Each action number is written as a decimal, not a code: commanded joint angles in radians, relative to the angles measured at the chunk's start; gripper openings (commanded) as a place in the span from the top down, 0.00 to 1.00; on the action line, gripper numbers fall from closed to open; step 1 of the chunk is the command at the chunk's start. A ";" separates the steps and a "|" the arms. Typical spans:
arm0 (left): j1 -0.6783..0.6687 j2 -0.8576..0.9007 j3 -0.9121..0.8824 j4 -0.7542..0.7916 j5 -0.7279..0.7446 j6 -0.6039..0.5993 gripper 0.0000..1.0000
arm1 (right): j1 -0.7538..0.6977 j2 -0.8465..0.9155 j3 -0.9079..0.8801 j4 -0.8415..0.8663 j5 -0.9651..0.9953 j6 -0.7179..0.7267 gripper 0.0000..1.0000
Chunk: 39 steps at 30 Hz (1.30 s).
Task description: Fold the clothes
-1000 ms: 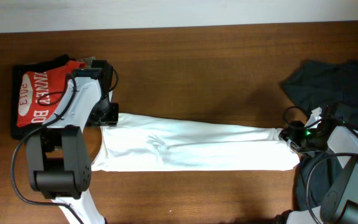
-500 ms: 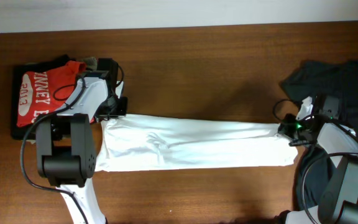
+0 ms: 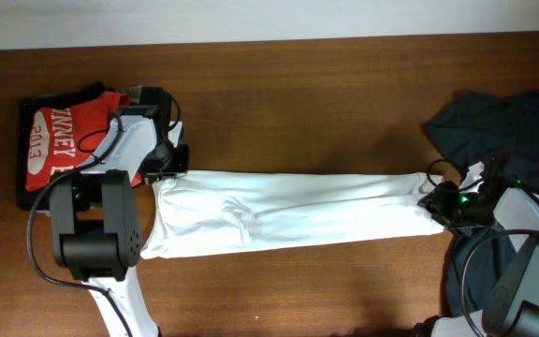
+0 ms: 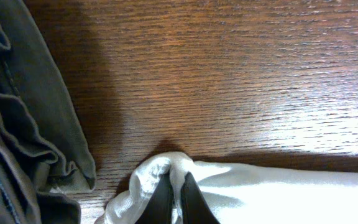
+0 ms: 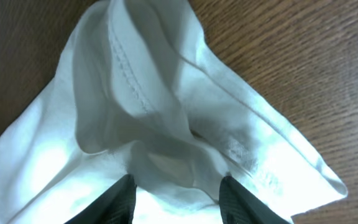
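Now the white T-shirt [image 3: 288, 211] lies stretched in a long band on the table [image 3: 298, 94], running away from the red shirt [image 3: 50, 140]. The left gripper [image 4: 174, 190], narrowed almost closed, pinches the end just beside the red shirt. The right gripper [image 5: 176, 182] is still open, closing on bunched hem at the end farthest from it.

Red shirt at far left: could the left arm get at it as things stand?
Probably within reach, as the red shirt lies just beside the left gripper, but that gripper is shut on the white T-shirt.
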 commanded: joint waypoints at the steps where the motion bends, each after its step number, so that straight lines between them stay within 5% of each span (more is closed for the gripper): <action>1: 0.007 0.057 -0.020 0.010 0.028 0.012 0.98 | 0.007 -0.002 -0.019 0.002 -0.010 -0.010 0.77; 2: 0.007 0.057 -0.020 0.010 0.028 0.012 0.98 | 0.006 -0.002 -0.019 -0.002 -0.025 -0.017 0.81; 3: 0.007 0.057 -0.020 0.010 0.028 0.012 0.98 | 0.002 -0.002 -0.015 0.003 -0.016 -0.027 0.57; 4: 0.007 0.057 -0.020 0.010 0.028 0.012 0.97 | -0.007 -0.002 -0.004 0.004 -0.002 -0.038 0.57; 7: 0.007 0.057 -0.012 0.005 0.082 0.012 0.86 | -0.011 0.002 0.008 0.056 -0.002 -0.070 0.32; 8: 0.007 0.056 0.018 -0.021 0.121 0.012 0.58 | 0.010 0.015 0.006 0.062 -0.003 -0.087 0.25; 11: 0.007 0.014 0.138 -0.150 0.133 0.012 0.50 | 0.099 0.094 0.006 0.075 -0.006 -0.144 0.28; 16: 0.007 -0.163 0.337 -0.331 0.128 0.058 0.46 | 0.117 0.171 0.027 0.064 0.020 -0.150 0.96; 25: 0.007 -0.321 0.337 -0.371 0.128 0.063 0.45 | 0.106 -0.217 0.261 -0.167 -0.007 -0.119 0.96; 34: 0.007 -0.321 0.337 -0.374 0.129 0.062 0.45 | 0.720 -0.185 0.260 -0.234 0.095 -0.004 0.96; 37: 0.007 -0.321 0.337 -0.382 0.134 0.062 0.45 | 0.885 -0.067 0.260 -0.211 0.137 0.074 0.89; 38: 0.007 -0.321 0.337 -0.385 0.134 0.062 0.45 | 0.931 -0.013 0.260 -0.193 0.112 0.092 0.81; 39: 0.007 -0.321 0.337 -0.385 0.133 0.062 0.45 | 0.964 0.026 0.261 -0.170 0.110 0.093 0.61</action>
